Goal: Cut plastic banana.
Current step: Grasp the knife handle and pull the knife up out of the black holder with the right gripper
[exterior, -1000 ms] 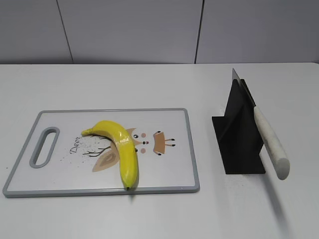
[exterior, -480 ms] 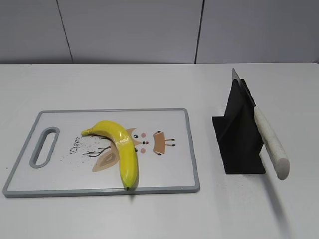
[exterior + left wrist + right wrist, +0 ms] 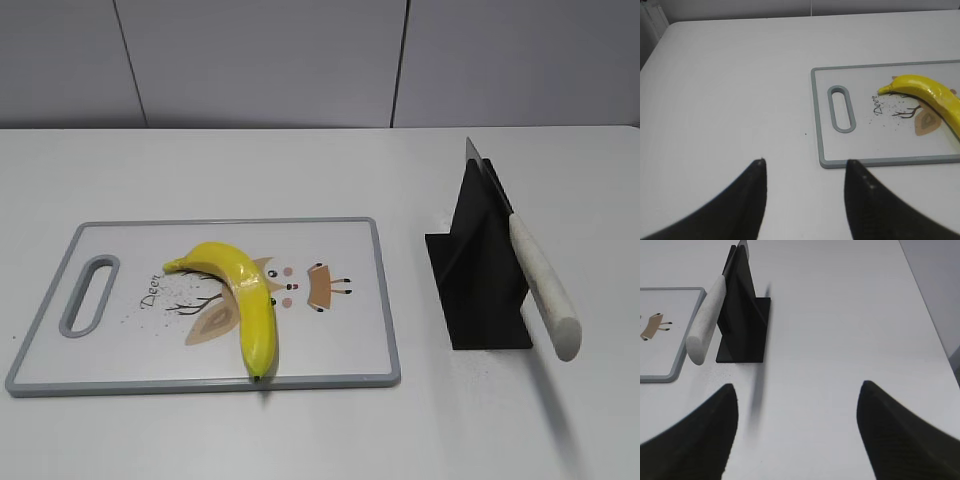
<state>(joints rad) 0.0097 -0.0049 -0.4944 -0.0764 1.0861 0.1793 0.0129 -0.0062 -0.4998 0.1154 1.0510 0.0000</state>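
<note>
The plastic banana (image 3: 245, 300) lies curved on a white cutting board (image 3: 340, 340) with a grey rim, left of centre; it also shows in the left wrist view (image 3: 932, 95). A knife with a pale handle (image 3: 545, 285) rests in a black stand (image 3: 480, 275); both show in the right wrist view, the handle (image 3: 707, 320) left of the stand (image 3: 742, 315). My left gripper (image 3: 805, 162) is open and empty over bare table, near the board's front left corner. My right gripper (image 3: 797, 387) is open and empty, nearer than the stand and to its right. Neither gripper shows in the exterior view.
The cutting board (image 3: 840, 157) has a slotted handle hole (image 3: 841, 108) at its left end. A grey panelled wall (image 3: 300, 60) stands behind the white table. The table's right edge (image 3: 932, 325) runs well to the right of my right gripper.
</note>
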